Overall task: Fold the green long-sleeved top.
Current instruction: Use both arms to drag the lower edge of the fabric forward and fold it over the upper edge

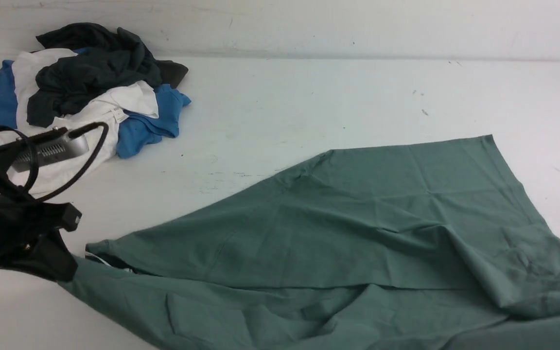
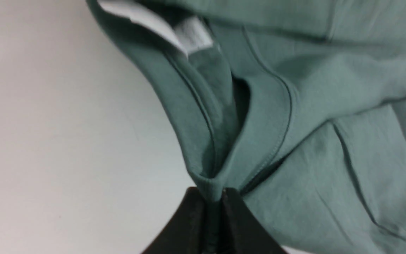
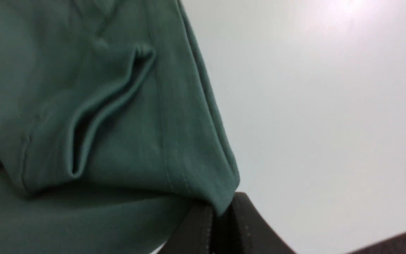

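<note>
Sage-green cotton long-sleeved top (image 1: 358, 218) lies on white worktop (image 1: 309, 97); left jaws clamp its collar (image 2: 259, 141), right jaws a hemmed corner (image 3: 220, 183).

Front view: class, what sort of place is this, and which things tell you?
Probably a robot lab's laundry-folding bench: a plain white table, a green top spread on it, and the left tool gripping it.

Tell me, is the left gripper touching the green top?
Touching. The left wrist view shows the left gripper shut on the green top at its neckline.
</note>
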### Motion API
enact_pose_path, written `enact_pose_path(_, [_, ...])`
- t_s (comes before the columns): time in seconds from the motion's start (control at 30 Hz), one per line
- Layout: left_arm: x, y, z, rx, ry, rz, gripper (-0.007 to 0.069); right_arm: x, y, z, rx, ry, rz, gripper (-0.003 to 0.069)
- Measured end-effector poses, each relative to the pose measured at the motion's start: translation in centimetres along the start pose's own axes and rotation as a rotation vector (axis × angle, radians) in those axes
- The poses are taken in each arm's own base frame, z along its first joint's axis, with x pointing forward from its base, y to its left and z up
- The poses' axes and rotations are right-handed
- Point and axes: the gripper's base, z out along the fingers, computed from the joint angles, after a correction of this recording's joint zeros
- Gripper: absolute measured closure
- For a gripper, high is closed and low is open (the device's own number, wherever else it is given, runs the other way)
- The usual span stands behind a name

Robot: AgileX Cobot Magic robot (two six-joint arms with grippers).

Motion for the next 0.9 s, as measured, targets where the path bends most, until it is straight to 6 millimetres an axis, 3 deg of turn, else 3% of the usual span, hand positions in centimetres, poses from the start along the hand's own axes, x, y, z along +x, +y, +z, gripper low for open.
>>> enact_pose_path(0.07, [-0.4,-0.3,-0.7,0.002,-0.024,-0.008,0.0605,-1.4,-0.1,-1.4,-0.001,-0.058,0.008,0.0631])
enact_pose_path(0.13, [-1.7,-0.7,-2.1,-0.003,-0.080,-0.022,0.0605,-4.3,-0.1,-3.3,-0.004,-0.129,0.019,0.0631])
enact_pose_path(0.2, [-2.7,-0.8,-2.6,-0.001,-0.100,-0.048,0.0605,-6.6,0.1,-4.0,-0.007,-0.164,0.021,0.0631])
enact_pose_path(0.23, [-3.8,-0.9,-3.1,0.006,-0.123,-0.073,0.0605,-8.8,0.4,-4.2,-0.013,-0.195,0.020,0.0631])
enact_pose_path(0.27, [-4.6,-0.8,-3.0,0.018,-0.124,-0.096,0.0605,-10.7,0.7,-4.1,-0.023,-0.216,0.021,0.0631])
enact_pose_path(0.3, [-4.8,-0.8,-3.1,0.019,-0.130,-0.098,0.0605,-10.9,0.8,-3.7,-0.023,-0.208,0.019,0.0631])
enact_pose_path(0.4, [-7.2,-0.2,-1.9,0.051,-0.115,-0.141,0.0605,-16.4,2.5,-1.3,-0.078,-0.244,0.031,0.0631])
enact_pose_path(0.43, [-7.5,0.0,-1.5,0.056,-0.104,-0.151,0.0605,-17.0,2.7,-0.8,-0.085,-0.243,0.032,0.0631])
enact_pose_path(0.47, [-8.4,0.5,-0.5,0.061,-0.093,-0.172,0.0605,-18.9,3.6,1.3,-0.108,-0.235,0.036,0.0631])
enact_pose_path(0.63, [-10.7,2.6,3.1,0.053,-0.096,-0.266,0.0605,-24.0,6.3,11.1,-0.130,-0.172,0.022,0.0631])
enact_pose_path(0.7, [-11.3,3.4,4.7,0.049,-0.090,-0.295,0.0605,-25.0,7.3,15.4,-0.128,-0.123,0.015,0.0631])
enact_pose_path(0.73, [-11.5,3.9,5.7,0.047,-0.079,-0.307,0.0605,-25.3,8.0,19.0,-0.124,-0.074,0.011,0.0627])
enact_pose_path(0.77, [-11.6,4.1,6.3,0.045,-0.070,-0.314,0.0603,-25.7,8.3,20.0,-0.125,-0.067,0.012,0.0624])
enact_pose_path(0.83, [-11.8,4.7,7.5,0.043,-0.048,-0.328,0.0592,-26.2,9.1,24.2,-0.118,-0.001,0.008,0.0606])
enact_pose_path(0.9, [-11.9,5.1,8.2,0.040,-0.040,-0.336,0.0571,-26.7,9.6,26.0,-0.120,0.035,0.003,0.0579])
